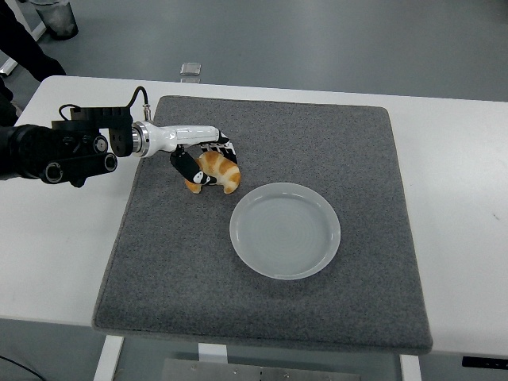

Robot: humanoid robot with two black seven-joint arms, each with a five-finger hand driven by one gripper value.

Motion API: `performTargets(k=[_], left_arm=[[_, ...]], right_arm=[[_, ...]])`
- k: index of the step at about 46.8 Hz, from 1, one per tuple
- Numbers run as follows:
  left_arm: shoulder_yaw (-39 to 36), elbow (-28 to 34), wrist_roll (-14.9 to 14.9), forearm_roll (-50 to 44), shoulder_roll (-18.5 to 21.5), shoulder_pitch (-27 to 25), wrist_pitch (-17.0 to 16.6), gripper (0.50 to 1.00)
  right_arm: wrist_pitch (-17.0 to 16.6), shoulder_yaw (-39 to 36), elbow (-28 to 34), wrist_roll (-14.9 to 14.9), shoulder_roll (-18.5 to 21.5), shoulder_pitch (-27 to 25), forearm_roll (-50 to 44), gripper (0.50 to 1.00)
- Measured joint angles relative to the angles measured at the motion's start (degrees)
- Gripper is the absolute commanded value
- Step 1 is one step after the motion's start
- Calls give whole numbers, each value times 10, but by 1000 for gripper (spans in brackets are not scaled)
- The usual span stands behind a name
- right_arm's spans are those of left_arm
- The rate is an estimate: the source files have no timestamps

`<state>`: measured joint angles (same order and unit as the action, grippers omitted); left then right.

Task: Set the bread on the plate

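A golden croissant [220,170] lies on the grey mat [262,222], up and to the left of the white plate [285,229]. My left hand [205,160] comes in from the left and has its fingers curled around the croissant, the thumb on the near side and the other fingers over the far side. The croissant still rests on the mat. The plate holds nothing. My right arm does not show.
The mat covers most of the white table [452,198]. A small clear object [190,70] sits at the table's far edge. A dark container [55,17] stands on the floor at the top left, beside a person's dark sleeve [24,40].
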<state>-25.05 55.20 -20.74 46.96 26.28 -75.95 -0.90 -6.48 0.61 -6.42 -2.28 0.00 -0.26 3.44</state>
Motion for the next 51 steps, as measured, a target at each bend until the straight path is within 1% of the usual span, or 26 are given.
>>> performTargets(k=[11, 21, 26, 30, 36, 41, 46, 51], left_arm=[[0, -1, 0, 19, 0, 0, 0, 500], [0, -6, -6, 27, 1, -3, -11, 500], [5, -2, -8, 21, 5, -34, -11, 500], [16, 10, -8, 15, 16, -67, -10, 500], [48, 25, -8, 14, 47, -116, 4, 500], [58, 27, -8, 14, 66, -154, 26, 500], [74, 34, -16, 14, 74, -163, 48, 500], [98, 66, -34, 19, 89, -164, 76, 500]], right_arm=[[0, 0, 0, 0, 0, 0, 0, 952], [0, 0, 0, 0, 0, 0, 0, 954], [0, 0, 0, 0, 0, 0, 0, 952], [0, 0, 0, 0, 0, 0, 0, 952], [0, 0, 0, 0, 0, 0, 0, 952], [0, 0, 0, 0, 0, 0, 0, 952], [0, 0, 0, 0, 0, 0, 0, 952], [0, 0, 0, 0, 0, 0, 0, 952]])
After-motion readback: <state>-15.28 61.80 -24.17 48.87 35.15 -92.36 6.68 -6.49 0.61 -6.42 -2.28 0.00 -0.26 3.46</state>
